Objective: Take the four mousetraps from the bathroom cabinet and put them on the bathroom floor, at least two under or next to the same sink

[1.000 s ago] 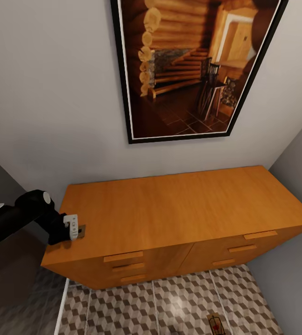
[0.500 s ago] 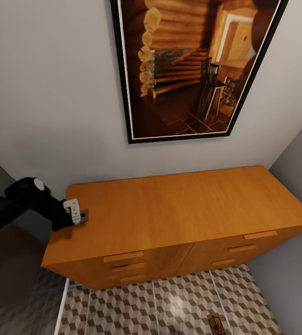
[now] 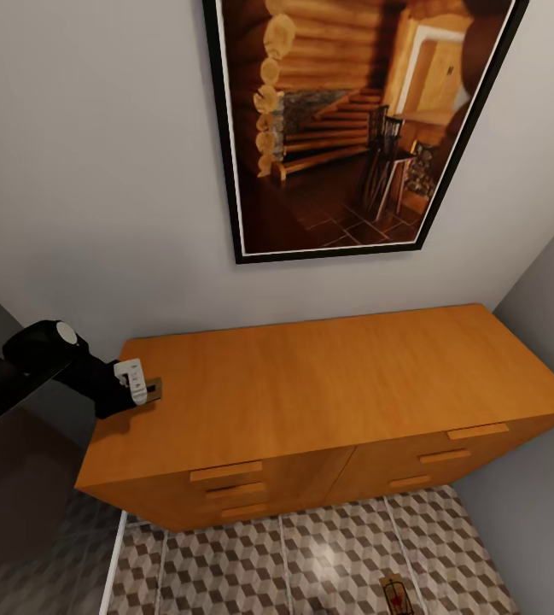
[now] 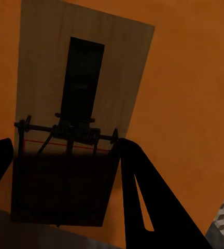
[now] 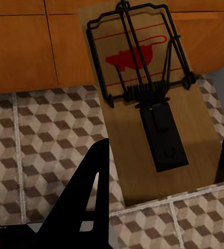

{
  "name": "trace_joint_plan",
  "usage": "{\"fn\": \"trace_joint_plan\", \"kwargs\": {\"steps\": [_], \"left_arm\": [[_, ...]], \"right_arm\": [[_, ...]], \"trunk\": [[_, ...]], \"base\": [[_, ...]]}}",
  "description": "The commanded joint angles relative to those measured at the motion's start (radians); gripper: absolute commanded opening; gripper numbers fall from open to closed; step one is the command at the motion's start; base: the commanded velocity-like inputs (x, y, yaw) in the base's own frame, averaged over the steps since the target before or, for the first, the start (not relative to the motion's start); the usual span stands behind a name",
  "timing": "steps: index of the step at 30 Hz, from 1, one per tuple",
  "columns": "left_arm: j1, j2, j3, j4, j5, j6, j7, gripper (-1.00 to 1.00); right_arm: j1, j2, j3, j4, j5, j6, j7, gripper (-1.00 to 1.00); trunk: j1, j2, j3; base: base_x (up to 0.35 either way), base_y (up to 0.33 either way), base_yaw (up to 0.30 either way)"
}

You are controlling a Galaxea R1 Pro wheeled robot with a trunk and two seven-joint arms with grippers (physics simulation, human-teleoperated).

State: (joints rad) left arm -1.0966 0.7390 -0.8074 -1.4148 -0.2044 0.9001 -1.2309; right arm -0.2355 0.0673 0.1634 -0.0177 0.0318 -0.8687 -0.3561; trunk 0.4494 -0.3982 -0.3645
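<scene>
Two mousetraps on record: one [image 3: 152,390] at the cabinet [image 3: 328,384] top's left end, apparently clamped between the closed-in fingers of the left gripper [image 3: 140,386], to be carried down next; one [image 5: 148,98] held above the bathroom floor [image 5: 34,140] between the right gripper's [image 5: 164,176] fingers.

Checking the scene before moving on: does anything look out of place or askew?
Nothing looks damaged or spilled. One mousetrap sits between the left gripper's jaws at the cabinet top's end; another mousetrap is held in the right gripper above the bathroom floor.
</scene>
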Motion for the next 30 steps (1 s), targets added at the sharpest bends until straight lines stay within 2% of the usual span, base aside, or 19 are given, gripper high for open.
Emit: {"fn": "trace_joint_plan", "kwargs": {"steps": [1, 6, 14, 15, 23, 30], "left_arm": [[-0.002, 0.000, -0.002, -0.001, -0.010, 0.003, -0.007, -1.00], [-0.002, 0.000, -0.004, -0.001, -0.010, 0.003, -0.007, -1.00], [-0.002, -0.001, -0.007, -0.001, -0.010, 0.003, -0.007, -1.00], [-0.002, -0.001, -0.036, -0.001, -0.010, 0.003, -0.007, -1.00], [-0.002, -0.001, -0.043, 0.000, -0.010, 0.003, -0.007, -1.00], [-0.002, -0.001, -0.063, 0.001, -0.010, 0.003, -0.006, -1.00]], "right_arm": [[-0.001, 0.000, 0.007, 0.001, 0.002, -0.001, -0.009, -1.00], [-0.001, 0.000, 0.007, 0.001, 0.002, -0.001, -0.009, -1.00], [-0.001, 0.000, 0.007, 0.001, 0.002, -0.001, -0.009, -1.00], [-0.001, 0.000, 0.007, 0.001, 0.002, 0.000, -0.009, -1.00], [-0.001, 0.000, 0.007, 0.001, 0.002, 0.000, -0.009, -1.00], [-0.001, 0.000, 0.007, 0.001, 0.002, -0.001, -0.009, -1.00]], "trunk": [[0.001, -0.002, -0.002], [0.001, -0.002, -0.002], [0.001, -0.002, -0.002], [0.001, -0.002, -0.002], [0.001, -0.002, -0.002], [0.001, -0.002, -0.002]], "base": [[0.000, 0.000, 0.000], [-0.043, 0.000, 0.000], [-0.304, 0.000, 0.000], [-0.331, -0.083, 0.000], [-0.321, -0.139, 0.000], [-0.305, -0.165, 0.000]]}}
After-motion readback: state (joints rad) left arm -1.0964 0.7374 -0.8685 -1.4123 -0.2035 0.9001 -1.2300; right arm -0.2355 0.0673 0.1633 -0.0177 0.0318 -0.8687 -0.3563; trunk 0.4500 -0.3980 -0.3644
